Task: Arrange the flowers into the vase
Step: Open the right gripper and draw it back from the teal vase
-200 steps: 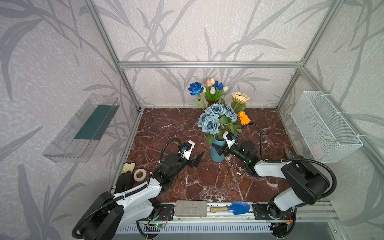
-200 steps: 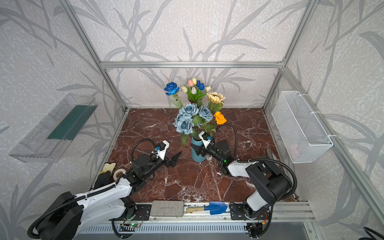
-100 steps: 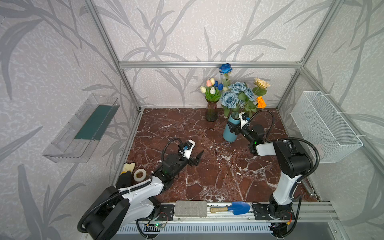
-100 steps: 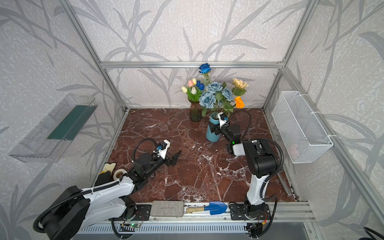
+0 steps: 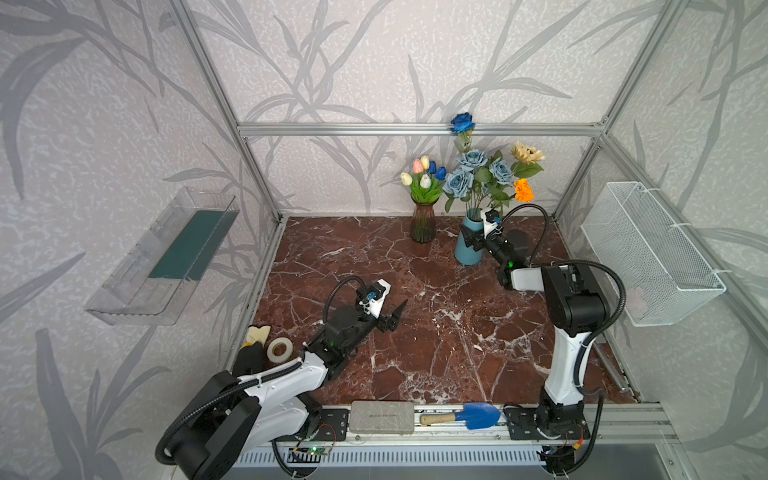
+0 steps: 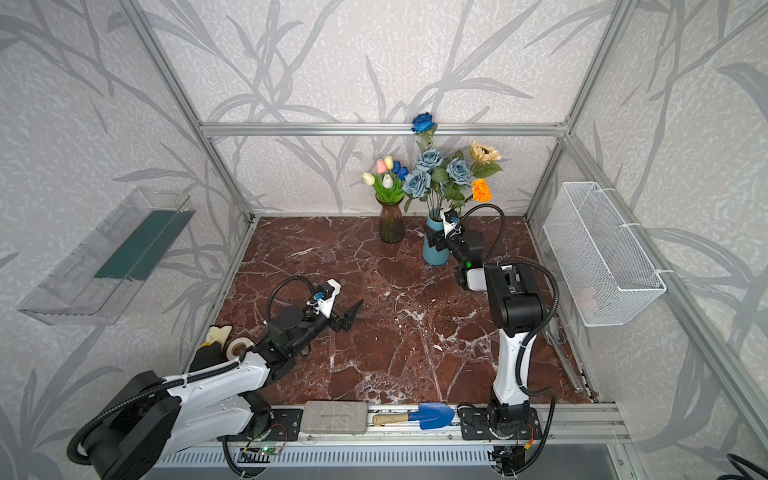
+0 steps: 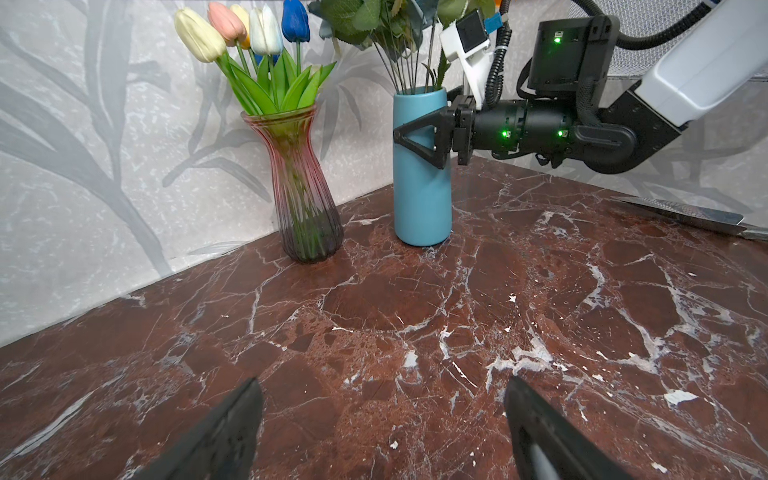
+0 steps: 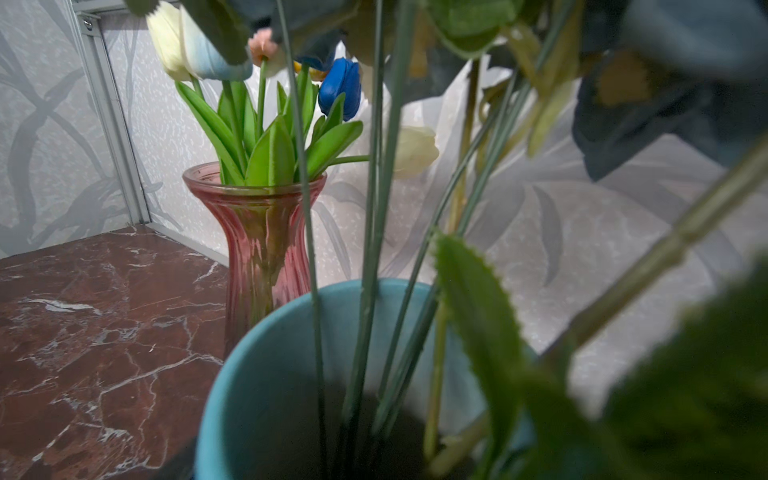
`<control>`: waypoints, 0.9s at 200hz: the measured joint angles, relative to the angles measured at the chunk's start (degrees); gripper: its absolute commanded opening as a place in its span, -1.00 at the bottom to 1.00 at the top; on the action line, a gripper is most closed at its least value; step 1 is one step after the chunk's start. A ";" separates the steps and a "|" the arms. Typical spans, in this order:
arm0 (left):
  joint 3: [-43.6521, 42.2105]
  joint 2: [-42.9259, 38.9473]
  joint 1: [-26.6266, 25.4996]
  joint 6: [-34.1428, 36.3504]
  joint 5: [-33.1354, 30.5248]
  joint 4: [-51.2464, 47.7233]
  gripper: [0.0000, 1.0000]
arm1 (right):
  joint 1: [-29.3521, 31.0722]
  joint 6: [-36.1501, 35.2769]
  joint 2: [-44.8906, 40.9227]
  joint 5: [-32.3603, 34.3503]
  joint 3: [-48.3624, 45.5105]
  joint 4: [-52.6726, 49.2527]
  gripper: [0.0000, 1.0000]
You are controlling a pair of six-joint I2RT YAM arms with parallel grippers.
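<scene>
Your right gripper (image 7: 419,137) is now clamping the blue vase (image 5: 466,255) at about 1 o'clock on the surface (image 5: 436,340), having carried it back from the centre over the last second. Its jaws are pressing on the vase's upper body, with one finger crossing the front. That vase is standing upright on the surface, carrying the dusty-blue roses (image 5: 473,160), the deep-blue rose (image 5: 462,122), the cream daisy (image 5: 527,153) and the orange bloom (image 5: 523,190). Just beside it, at its 10 o'clock, the glass vase (image 5: 423,224) is holding the tulips (image 5: 424,178) near the back wall. Your left gripper (image 5: 392,318) is hovering well above the surface near the centre, toward 8 o'clock, jaws spread wide and gripping nothing
</scene>
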 measured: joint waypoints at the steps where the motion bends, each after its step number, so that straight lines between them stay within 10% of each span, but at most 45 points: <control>1: 0.00 0.07 0.00 0.00 0.00 0.02 0.83 | -0.02 0.00 0.17 0.00 0.22 0.00 -0.69; 76: 0.02 1.55 0.00 0.68 -0.13 0.13 0.83 | -0.76 0.09 5.11 1.03 6.60 0.57 -0.52; 115: 0.02 1.55 0.00 1.07 -0.59 1.09 0.82 | -0.83 0.22 5.22 0.94 6.60 1.09 0.45; 180: 0.02 0.76 0.04 1.77 -1.20 1.05 0.83 | -1.11 -0.07 5.09 1.97 4.87 4.70 0.98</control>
